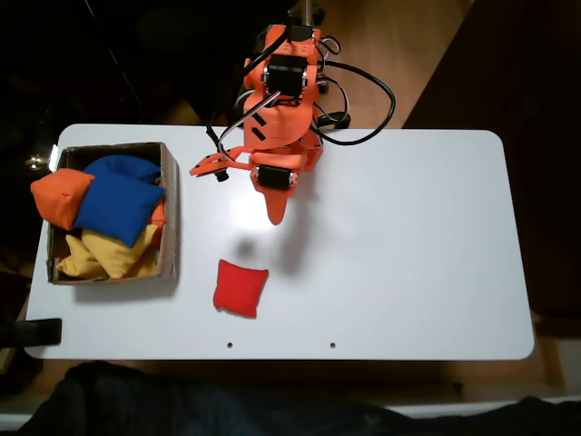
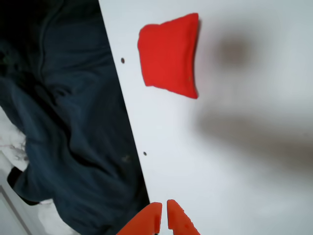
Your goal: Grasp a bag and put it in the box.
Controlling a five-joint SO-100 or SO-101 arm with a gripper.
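Red fabric, soft and pillow-like: the bag [image 1: 241, 289] lies flat on the white table [image 1: 408, 245], alone, just to the right of the box [image 1: 169, 218] in the fixed view and well short of the arm. The gripper [image 1: 272, 216] hangs above the table, apart from the bag and holding nothing. In the wrist view its two orange fingertips [image 2: 176, 220] sit nearly together with only a thin slit between them, so I read the gripper [image 2: 164, 215] as closed, and the bag [image 2: 168, 54] shows far up the frame, close to the table's edge.

The first risk, as I judge it, is a descent with the fingers in this state: they would press into the stuffing instead of straddling it, and the bag would slide or bunch. It is also near the table's front edge, so a push that way could send it off onto the dark cloth [image 2: 73, 127] below.

The box already holds a blue bag [image 1: 118, 195], yellow ones [image 1: 100, 254] and an orange bag [image 1: 62, 198] hanging over the rim. It looks full; a drop onto that heap could roll back out, or knock the orange one loose
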